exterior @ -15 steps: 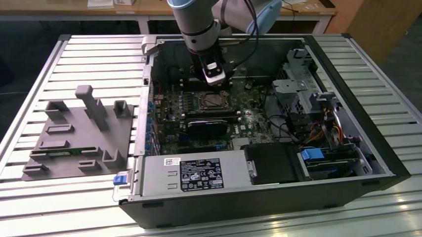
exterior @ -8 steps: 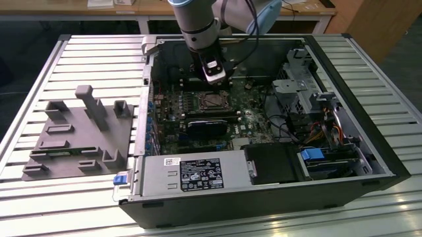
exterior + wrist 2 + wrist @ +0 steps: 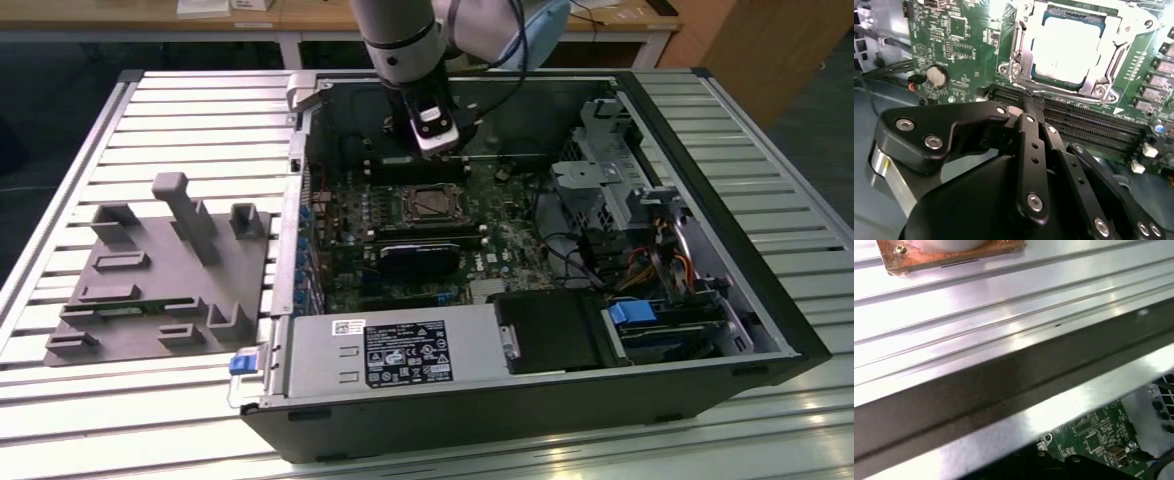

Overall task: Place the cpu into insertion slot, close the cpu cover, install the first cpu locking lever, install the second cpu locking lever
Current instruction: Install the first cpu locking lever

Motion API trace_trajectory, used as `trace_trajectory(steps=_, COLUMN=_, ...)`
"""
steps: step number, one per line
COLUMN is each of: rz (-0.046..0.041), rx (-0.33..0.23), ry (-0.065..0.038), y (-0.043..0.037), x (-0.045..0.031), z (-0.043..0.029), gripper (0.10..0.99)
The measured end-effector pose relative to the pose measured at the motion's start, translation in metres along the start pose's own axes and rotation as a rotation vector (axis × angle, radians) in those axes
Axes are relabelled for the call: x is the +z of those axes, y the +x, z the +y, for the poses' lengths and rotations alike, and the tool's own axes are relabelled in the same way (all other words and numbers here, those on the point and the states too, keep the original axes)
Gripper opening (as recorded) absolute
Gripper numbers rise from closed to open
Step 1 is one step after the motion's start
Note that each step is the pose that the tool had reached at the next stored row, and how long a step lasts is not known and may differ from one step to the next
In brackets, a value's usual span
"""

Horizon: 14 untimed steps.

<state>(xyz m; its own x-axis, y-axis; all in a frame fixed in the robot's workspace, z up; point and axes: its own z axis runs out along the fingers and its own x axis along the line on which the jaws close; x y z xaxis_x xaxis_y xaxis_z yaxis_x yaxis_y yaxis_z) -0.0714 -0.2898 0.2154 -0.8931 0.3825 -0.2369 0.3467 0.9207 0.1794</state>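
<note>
Pale satin metal tops the cpu [image 3: 1066, 47]; shiny bare-metal cpu cover [image 3: 1021, 50]; matt black gripper [image 3: 1026, 102] links; glossy ribbed metal table [image 3: 200, 100]; matt grey plastic jig [image 3: 160, 270], nine o'clock, exterior view.

1. A smooth grey cylindrical arm tube [image 3: 398, 30], ending in a darker band.
2. A pale blue joint cover [image 3: 545, 35] beside the tube.
3. A white-and-black wrist block [image 3: 430, 118] under the tube.
4. A matte black gripper [image 3: 1029, 102] built of flat jointed link bars, studded with round silver screw heads [image 3: 934, 142].
5. A brushed silver ring [image 3: 879, 160] at its base, bearing a small yellow mark.
</note>
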Motion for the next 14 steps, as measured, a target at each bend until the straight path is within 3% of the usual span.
trace_trajectory(steps=3, rz=0.0, rx=0.0, ry=0.0, y=-0.0011, x=-0.0042, z=0.0008, gripper=0.102)
trace_trajectory(steps=8, rz=0.0028, rx=0.0, ry=0.001, y=-0.0014, x=-0.004, z=0.0009, gripper=0.102)
trace_trajectory(steps=14, rz=0.0678, rx=0.005, ry=0.031, y=-0.0062, x=-0.0018, z=0.0024, gripper=0.102)
